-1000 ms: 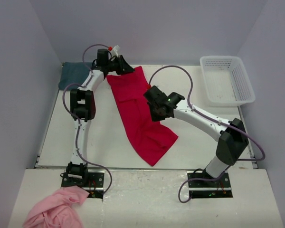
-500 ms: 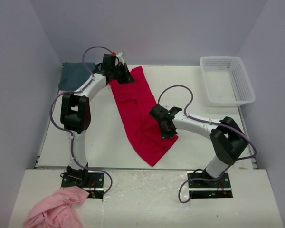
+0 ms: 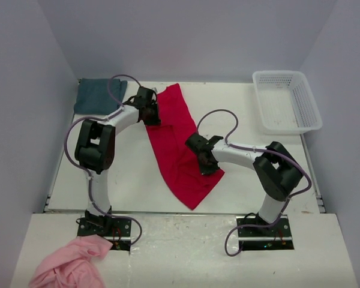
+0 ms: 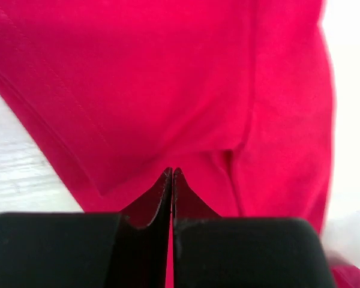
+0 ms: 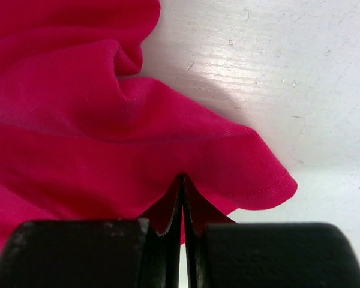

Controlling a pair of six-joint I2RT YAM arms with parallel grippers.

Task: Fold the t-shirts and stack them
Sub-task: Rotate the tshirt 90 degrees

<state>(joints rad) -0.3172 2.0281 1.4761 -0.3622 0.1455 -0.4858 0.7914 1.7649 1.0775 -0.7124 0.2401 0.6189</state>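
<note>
**Q:** Where does the red shirt [image 3: 174, 156] lie?

**A:** It is spread as a long, crumpled strip slanting across the middle of the table [image 3: 132, 174], its far end near the back wall and its near end close to the front edge. The teal shirt [image 3: 95, 96] lies well apart from it, folded flat in the far left corner.

**Q:** What is the left gripper [image 3: 151, 114] doing?

**A:** It sits at the left edge of the strip's far part. The wrist view shows its jaws pressed together, with red fabric [image 4: 168, 72] lying below the tips [image 4: 171, 175].

**Q:** And the right gripper [image 3: 207, 165]?

**A:** It rests low on the right edge of the strip's near part. Its jaws are likewise closed [image 5: 182, 178], with the tips resting on the red cloth [image 5: 78, 120] just beside a hemmed corner and bare tabletop [image 5: 258, 60] beyond.

**Q:** What else is shown?

**A:** A white basket [image 3: 279, 73] stands at the far right. A pink cloth [image 3: 69, 264] lies in front of the left arm's base.
</note>
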